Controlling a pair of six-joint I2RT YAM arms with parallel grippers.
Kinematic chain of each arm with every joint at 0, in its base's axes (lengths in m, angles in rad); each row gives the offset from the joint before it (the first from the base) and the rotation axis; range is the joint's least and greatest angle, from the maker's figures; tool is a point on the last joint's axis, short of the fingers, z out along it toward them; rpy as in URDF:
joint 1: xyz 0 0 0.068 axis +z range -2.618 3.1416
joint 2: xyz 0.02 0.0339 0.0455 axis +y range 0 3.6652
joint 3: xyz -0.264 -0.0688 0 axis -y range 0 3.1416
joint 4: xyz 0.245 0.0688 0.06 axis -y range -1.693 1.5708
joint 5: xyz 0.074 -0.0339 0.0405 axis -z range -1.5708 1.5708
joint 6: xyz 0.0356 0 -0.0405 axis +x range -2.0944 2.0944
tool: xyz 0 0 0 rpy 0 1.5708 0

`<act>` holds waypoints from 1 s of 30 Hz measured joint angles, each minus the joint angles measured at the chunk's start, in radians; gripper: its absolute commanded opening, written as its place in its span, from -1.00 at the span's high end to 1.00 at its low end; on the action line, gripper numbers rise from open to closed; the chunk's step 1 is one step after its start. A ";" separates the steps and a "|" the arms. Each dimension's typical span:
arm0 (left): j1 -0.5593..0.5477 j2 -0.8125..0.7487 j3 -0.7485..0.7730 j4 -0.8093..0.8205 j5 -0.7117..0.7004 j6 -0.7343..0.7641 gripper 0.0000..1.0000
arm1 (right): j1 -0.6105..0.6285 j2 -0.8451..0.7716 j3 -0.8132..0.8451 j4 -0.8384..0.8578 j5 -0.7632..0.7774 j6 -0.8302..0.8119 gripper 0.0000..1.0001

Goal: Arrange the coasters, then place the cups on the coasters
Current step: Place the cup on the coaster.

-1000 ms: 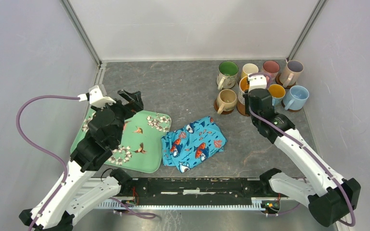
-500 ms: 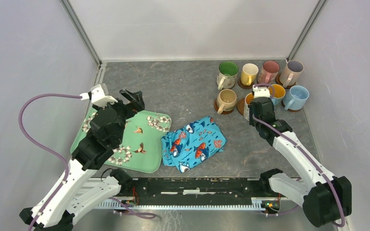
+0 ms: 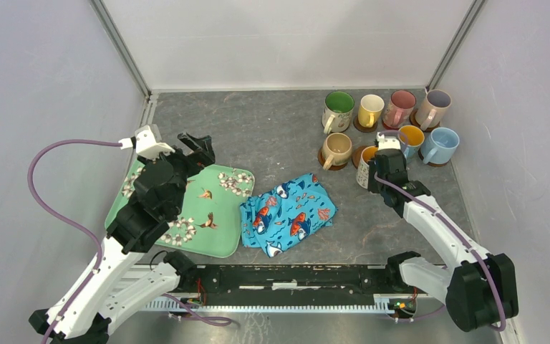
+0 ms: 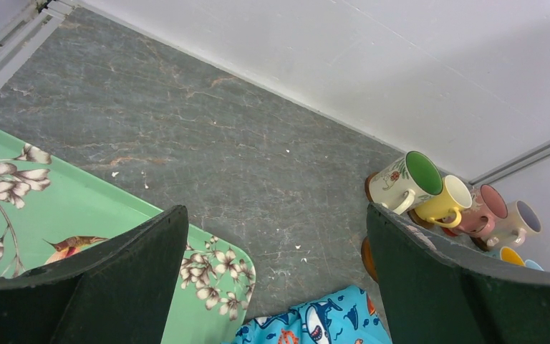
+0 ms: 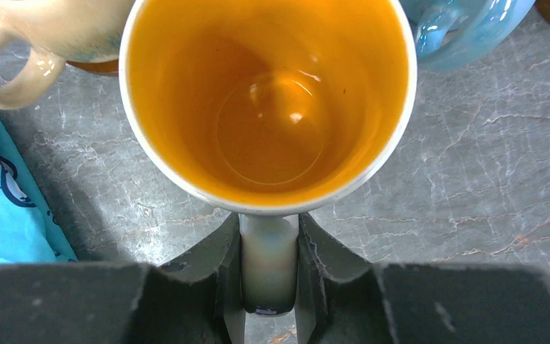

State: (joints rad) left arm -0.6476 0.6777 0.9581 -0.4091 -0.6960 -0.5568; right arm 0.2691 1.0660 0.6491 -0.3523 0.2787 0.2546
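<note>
I am pinching the pale handle of the white ceramic mug with the orange inside (image 5: 268, 107) between the fingers of my right hand (image 5: 268, 236). I am holding it at the near edge of the mug cluster on the grey stone tabletop (image 5: 473, 179), just beside the beige mug (image 3: 337, 149) sitting on its brown round coaster (image 3: 324, 160) and near the light blue mug (image 3: 440, 145). My left hand (image 4: 272, 215) is hanging spread wide over the far edge of the green floral tray (image 4: 79, 215), gripping nothing.
</note>
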 measured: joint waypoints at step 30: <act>0.000 -0.004 0.000 0.000 0.000 0.000 -0.99 | -0.037 0.049 -0.027 0.043 -0.039 0.029 1.00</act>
State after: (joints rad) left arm -0.6476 0.6735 0.9581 -0.4091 -0.6960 -0.5568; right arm 0.2325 1.1152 0.6220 -0.3096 0.2398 0.2832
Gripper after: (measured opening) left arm 0.994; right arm 0.295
